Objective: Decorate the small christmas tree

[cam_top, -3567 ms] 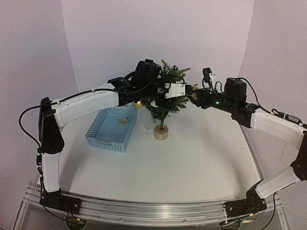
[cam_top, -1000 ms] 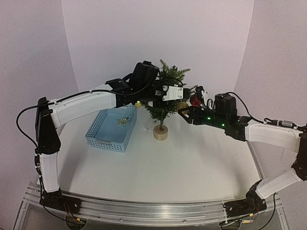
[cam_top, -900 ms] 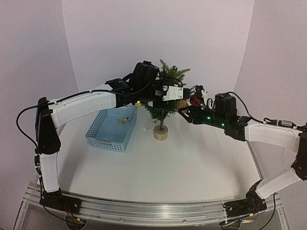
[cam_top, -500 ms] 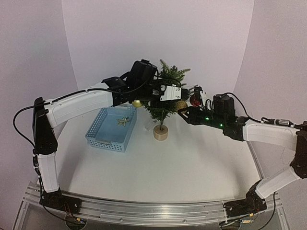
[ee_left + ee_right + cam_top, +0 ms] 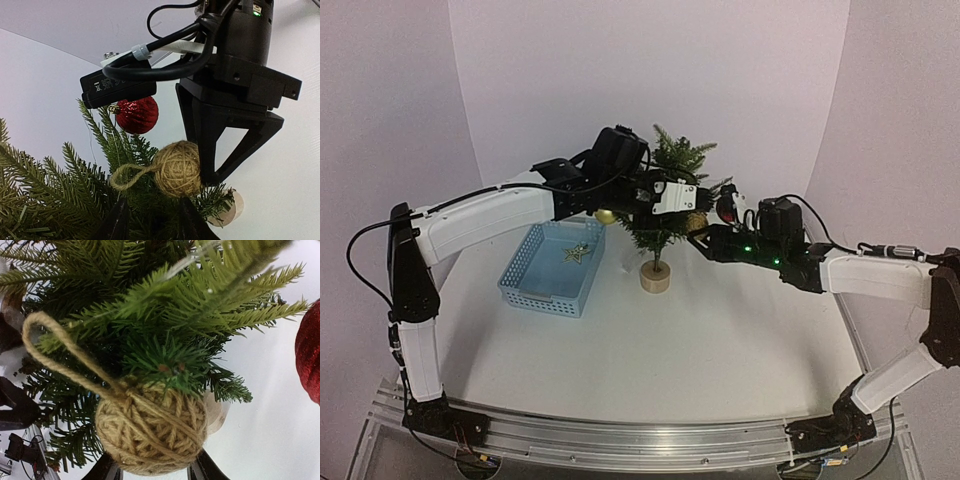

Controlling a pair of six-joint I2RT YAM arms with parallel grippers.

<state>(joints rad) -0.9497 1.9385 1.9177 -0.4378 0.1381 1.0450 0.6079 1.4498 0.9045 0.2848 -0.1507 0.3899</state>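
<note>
The small christmas tree point(image 5: 665, 190) stands on its wooden disc point(image 5: 655, 277) at mid table. A twine ball point(image 5: 150, 432) with a cord loop point(image 5: 55, 350) lies against the tree's right-side branches. My right gripper point(image 5: 152, 472) is shut on the ball from the right, one finger on each side. The left gripper point(image 5: 152, 227) reaches in from the left with its jaws open. Only needle branches lie between them, just below the loop point(image 5: 125, 175). A red bauble point(image 5: 137, 114) hangs above the ball point(image 5: 177, 167). In the top view both grippers meet at the ball point(image 5: 696, 221).
A blue basket point(image 5: 535, 280) sits left of the tree with a gold star point(image 5: 577, 253) inside. A gold bauble point(image 5: 606, 215) hangs on the tree's left side under the left arm. White backdrop walls close in the back and sides.
The left gripper has opened and let go of the loop. The right gripper has pushed a little leftward toward the tree and closed on the twine ball.
</note>
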